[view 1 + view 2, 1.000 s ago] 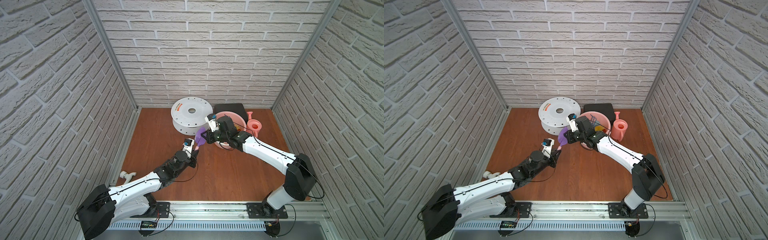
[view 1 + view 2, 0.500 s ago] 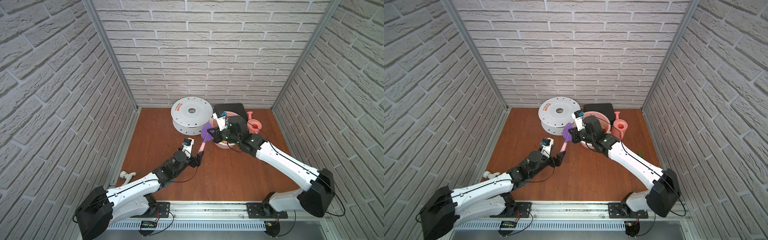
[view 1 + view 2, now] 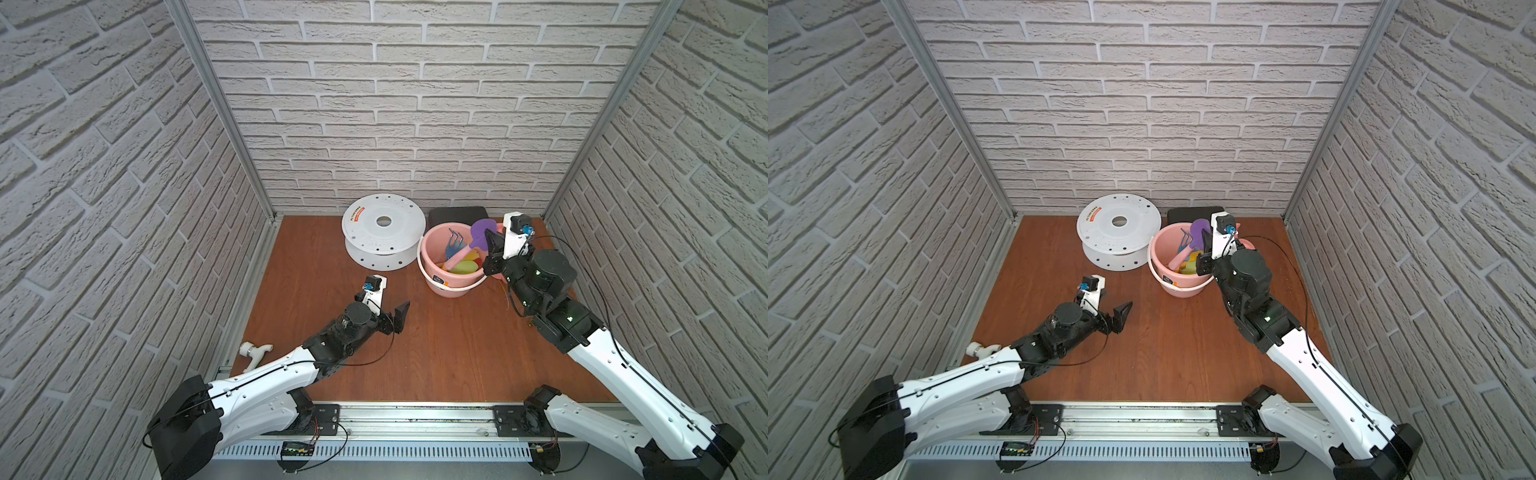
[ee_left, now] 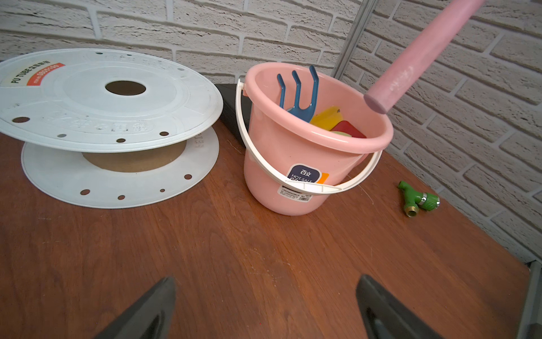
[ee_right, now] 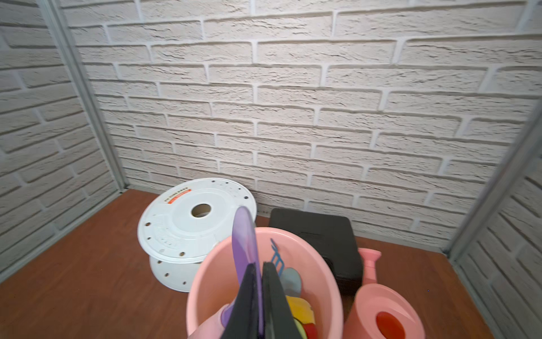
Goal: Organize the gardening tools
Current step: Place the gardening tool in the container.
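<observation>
You see a white spool (image 3: 383,232) lying flat at the back of the wooden table (image 3: 449,357). A pink bucket (image 3: 455,290) stands just beside it, and a black box (image 3: 455,212) sits behind the bucket against the brick wall (image 3: 415,124). A white tap fitting (image 3: 254,352) lies at the table's left edge, and a green tap fitting (image 4: 420,199) lies close to the side wall, apart from the bucket.

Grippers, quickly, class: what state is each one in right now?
Left gripper: open, holding nothing.
Right gripper: shut on the purple trowel, over the pink bucket.
</observation>
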You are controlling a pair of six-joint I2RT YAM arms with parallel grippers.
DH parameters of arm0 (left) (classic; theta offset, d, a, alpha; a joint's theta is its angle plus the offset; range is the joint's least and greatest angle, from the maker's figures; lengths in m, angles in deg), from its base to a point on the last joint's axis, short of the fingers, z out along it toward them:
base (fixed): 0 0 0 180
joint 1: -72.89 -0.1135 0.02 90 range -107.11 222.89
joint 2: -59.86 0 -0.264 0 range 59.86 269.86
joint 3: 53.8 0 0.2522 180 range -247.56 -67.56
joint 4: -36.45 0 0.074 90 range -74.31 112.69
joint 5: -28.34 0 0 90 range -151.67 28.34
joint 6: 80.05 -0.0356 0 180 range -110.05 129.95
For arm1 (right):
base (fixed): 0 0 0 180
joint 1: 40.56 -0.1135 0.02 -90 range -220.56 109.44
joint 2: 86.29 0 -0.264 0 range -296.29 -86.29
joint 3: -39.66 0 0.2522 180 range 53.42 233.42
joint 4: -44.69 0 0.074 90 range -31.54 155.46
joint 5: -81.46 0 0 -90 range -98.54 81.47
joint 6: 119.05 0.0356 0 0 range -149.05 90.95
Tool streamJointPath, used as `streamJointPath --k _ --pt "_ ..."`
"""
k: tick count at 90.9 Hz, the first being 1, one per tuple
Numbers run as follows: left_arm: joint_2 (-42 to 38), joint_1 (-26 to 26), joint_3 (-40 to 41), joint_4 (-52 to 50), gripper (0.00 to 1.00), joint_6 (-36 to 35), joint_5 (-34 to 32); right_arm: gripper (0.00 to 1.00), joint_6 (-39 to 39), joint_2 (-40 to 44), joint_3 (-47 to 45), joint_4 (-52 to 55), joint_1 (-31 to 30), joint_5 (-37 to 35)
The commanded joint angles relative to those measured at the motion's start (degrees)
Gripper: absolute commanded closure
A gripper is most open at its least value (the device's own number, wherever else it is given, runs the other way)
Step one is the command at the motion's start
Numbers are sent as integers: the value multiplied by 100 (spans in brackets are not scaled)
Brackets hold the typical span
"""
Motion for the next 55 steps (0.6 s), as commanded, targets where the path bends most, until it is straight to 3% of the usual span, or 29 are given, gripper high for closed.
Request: streamJointPath --k 1,27,55 --pt "-24 -18 -10 64 2 69 27 97 -195 -161 -117 -741 383 -498" --pt "-3 -18 -52 -2 1 123 46 97 -208 -1233 -72 -1233 1338 193" --pt "-79 -32 -63 -79 2 125 46 97 -14 -2387 -142 -1630 1724 1906"
